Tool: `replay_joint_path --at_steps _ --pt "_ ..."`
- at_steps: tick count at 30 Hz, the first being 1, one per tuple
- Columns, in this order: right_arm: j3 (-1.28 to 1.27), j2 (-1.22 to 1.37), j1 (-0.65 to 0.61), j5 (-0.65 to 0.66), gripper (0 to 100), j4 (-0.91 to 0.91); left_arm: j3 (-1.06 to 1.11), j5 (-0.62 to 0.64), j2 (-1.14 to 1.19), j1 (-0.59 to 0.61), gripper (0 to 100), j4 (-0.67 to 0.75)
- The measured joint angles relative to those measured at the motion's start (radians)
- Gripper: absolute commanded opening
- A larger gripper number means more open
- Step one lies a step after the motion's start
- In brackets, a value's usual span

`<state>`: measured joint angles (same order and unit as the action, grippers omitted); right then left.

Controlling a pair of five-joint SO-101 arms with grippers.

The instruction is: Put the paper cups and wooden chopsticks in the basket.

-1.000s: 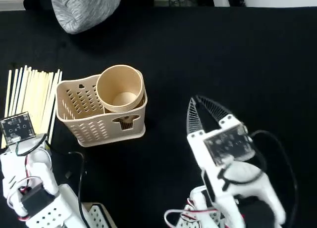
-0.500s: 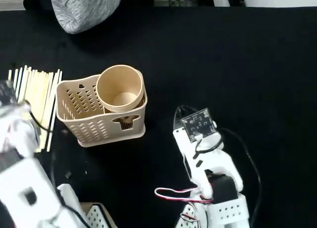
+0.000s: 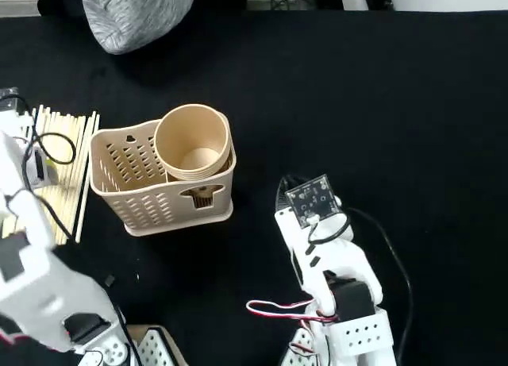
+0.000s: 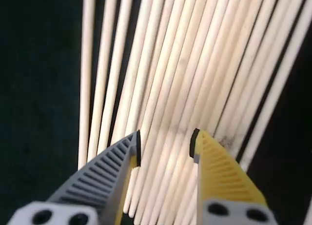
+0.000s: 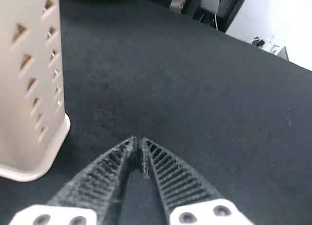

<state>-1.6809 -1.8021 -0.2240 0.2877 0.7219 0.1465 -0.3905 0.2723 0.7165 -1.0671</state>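
Observation:
A row of wooden chopsticks [image 3: 65, 156] lies flat at the table's left edge, beside the beige slotted basket [image 3: 131, 193]. Stacked paper cups [image 3: 193, 144] stand upright inside the basket's right half. In the left wrist view my left gripper [image 4: 165, 143] is open just above the chopsticks [image 4: 195, 64], its grey and yellow fingers straddling several of them. My left arm [image 3: 24, 183] covers part of the row. My right gripper [image 5: 138, 146] is shut on nothing, low over the black cloth right of the basket [image 5: 29, 88]. The right arm [image 3: 317, 215] stands at front centre.
A grey bag [image 3: 135, 13] rests at the back left corner. A white perforated part [image 3: 151, 346] sits at the front edge near the left arm's base. Black cloth [image 3: 381, 104] covers the table right of the basket.
My left arm has swung from the front edge out over the chopsticks. My right arm has drawn back toward its base, and its gripper is still shut.

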Motion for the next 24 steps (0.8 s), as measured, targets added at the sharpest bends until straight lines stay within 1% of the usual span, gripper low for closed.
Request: replay_joint_path --at_steps 2,6,10,12,15,18,20,24 --pt "0.000 0.000 0.000 0.002 1.6 0.000 -0.115 -0.008 0.112 0.000 20 -0.057" --pt "0.000 0.000 0.000 0.000 1.6 0.000 -0.307 -0.069 0.272 -0.012 20 -0.158" --pt "0.000 0.000 0.000 0.000 1.6 0.000 -0.430 -0.086 0.370 -0.018 18 -0.198" --pt "0.000 0.000 0.000 0.000 1.6 0.000 -0.468 -0.086 0.404 -0.021 13 -0.201" --pt "0.000 0.000 0.000 0.000 1.6 0.000 -0.482 -0.086 0.427 -0.032 3 -0.201" --pt "0.000 0.000 0.000 0.000 1.6 0.000 -0.491 -0.084 0.430 -0.054 4 -0.203" --pt "0.000 0.000 0.000 0.000 1.6 0.000 -0.491 -0.087 0.431 -0.063 3 -0.203" --pt "0.000 0.000 0.000 0.000 1.6 0.000 -0.497 -0.089 0.439 -0.064 3 -0.203"
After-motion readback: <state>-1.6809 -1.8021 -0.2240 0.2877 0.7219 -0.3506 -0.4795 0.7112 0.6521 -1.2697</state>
